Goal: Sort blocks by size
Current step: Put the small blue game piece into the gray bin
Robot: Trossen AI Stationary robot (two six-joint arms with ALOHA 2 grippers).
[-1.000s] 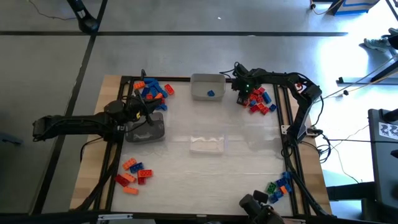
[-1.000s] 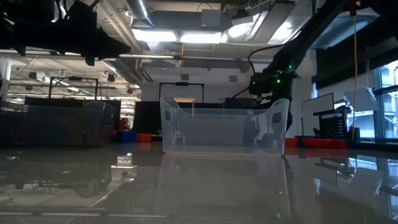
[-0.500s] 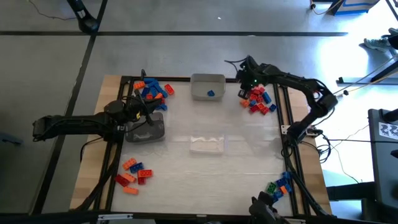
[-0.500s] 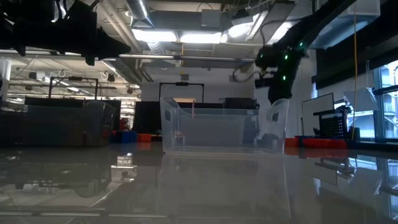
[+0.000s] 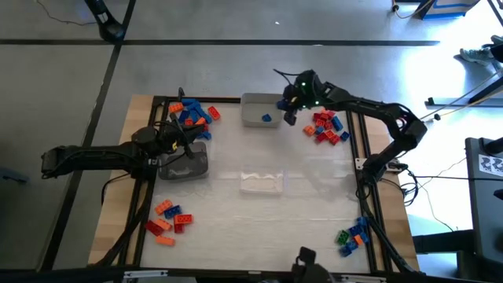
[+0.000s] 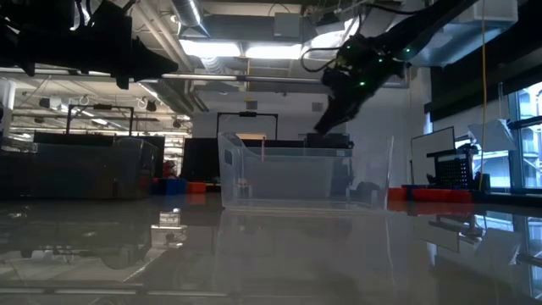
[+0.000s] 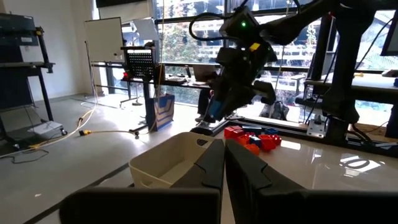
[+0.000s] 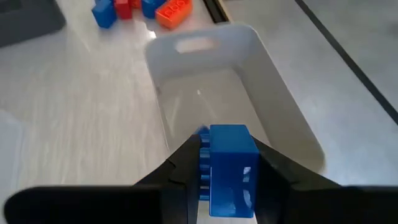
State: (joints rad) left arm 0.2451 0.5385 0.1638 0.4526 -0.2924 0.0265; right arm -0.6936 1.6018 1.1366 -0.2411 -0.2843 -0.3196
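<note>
Right gripper carries a blue block above the white bin.

The block sits clamped between the right gripper's two dark fingers, studs turned sideways toward one finger, the jaws parted only by the brick's width. Directly ahead of and below the fingertips lies the white bin, with another blue block on its floor. Just behind this gripper, on the side away from the bin, sits a heap of red and blue blocks; beyond the bin is another pile of blue and orange blocks. No readable writing or brand shows on the brick or bin. The left gripper rests with its fingers pressed together, empty, over a dark tray well away from the right gripper.
</note>
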